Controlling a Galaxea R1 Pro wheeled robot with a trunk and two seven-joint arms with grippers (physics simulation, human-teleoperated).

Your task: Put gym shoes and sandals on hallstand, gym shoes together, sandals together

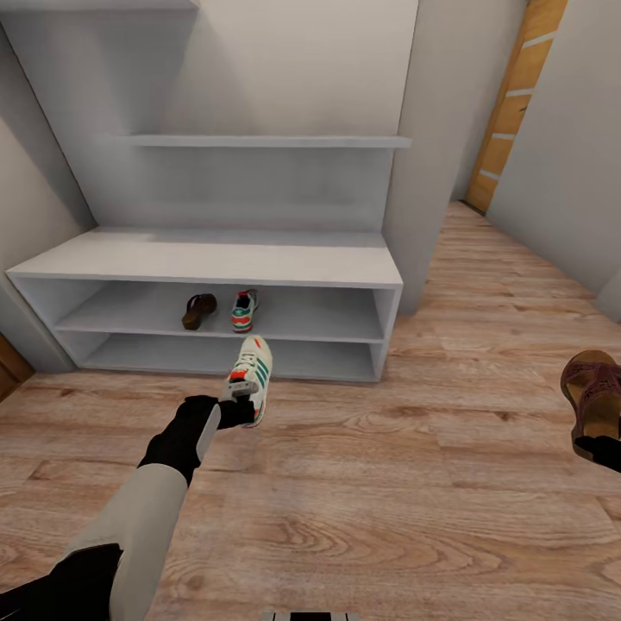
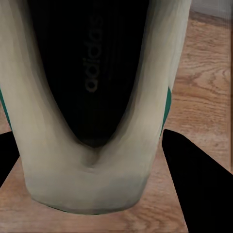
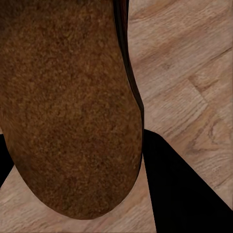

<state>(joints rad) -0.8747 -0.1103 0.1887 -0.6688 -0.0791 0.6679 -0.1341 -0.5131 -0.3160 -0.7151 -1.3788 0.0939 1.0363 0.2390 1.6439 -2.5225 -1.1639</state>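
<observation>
Left hand [image 1: 240, 412] clamped on gym shoe [image 1: 250, 366] heel, toe at hallstand [image 1: 216, 259] lower front edge, right hand [image 1: 604, 450] gripping sandal [image 1: 593, 392] over open corridor floor [image 1: 388, 500], second sandal [image 1: 198, 310] and second gym shoe [image 1: 244, 310] together in upper cubby.

White, green-striped gym shoe [image 1: 249, 369]
</observation>
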